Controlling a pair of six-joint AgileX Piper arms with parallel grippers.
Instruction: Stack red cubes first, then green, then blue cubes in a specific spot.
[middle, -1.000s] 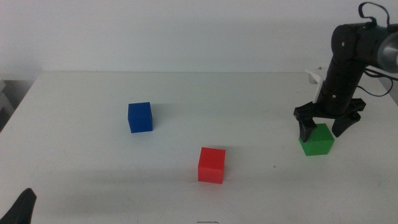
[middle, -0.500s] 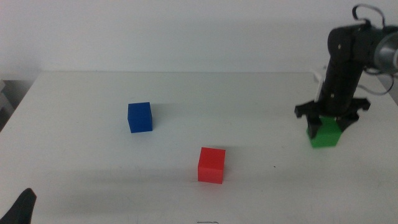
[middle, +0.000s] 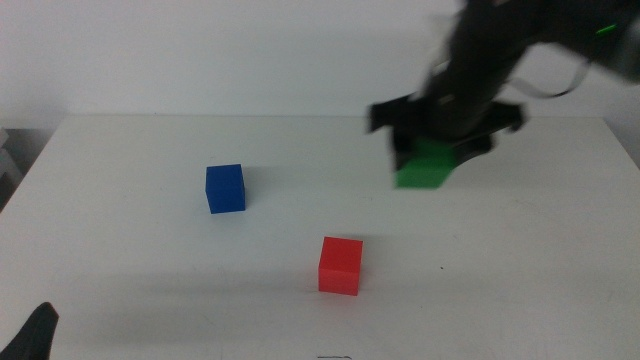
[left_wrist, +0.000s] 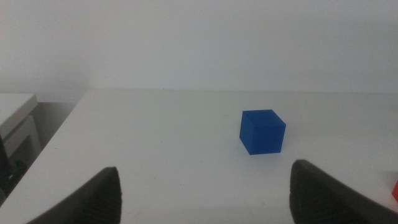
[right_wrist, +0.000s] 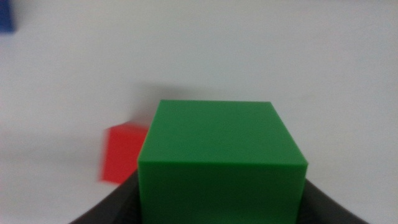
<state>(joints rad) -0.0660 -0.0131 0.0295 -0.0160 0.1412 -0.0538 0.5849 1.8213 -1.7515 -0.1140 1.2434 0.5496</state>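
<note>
My right gripper (middle: 432, 150) is shut on the green cube (middle: 424, 166) and holds it in the air above the table, to the upper right of the red cube (middle: 340, 265). The arm is motion-blurred. In the right wrist view the green cube (right_wrist: 221, 162) sits between the jaws, with the red cube (right_wrist: 122, 154) on the table beyond it. The blue cube (middle: 225, 188) rests on the table at the left; it also shows in the left wrist view (left_wrist: 262, 131). My left gripper (left_wrist: 205, 193) is open and empty, waiting at the front left corner (middle: 35, 335).
The white table (middle: 120, 260) ends at a pale wall behind. A white object at the table's left side shows in the left wrist view (left_wrist: 18, 124).
My right gripper closed on the green cube at the right side, lifted it and swung it left and a little toward the front. Red and blue cubes have not moved.
</note>
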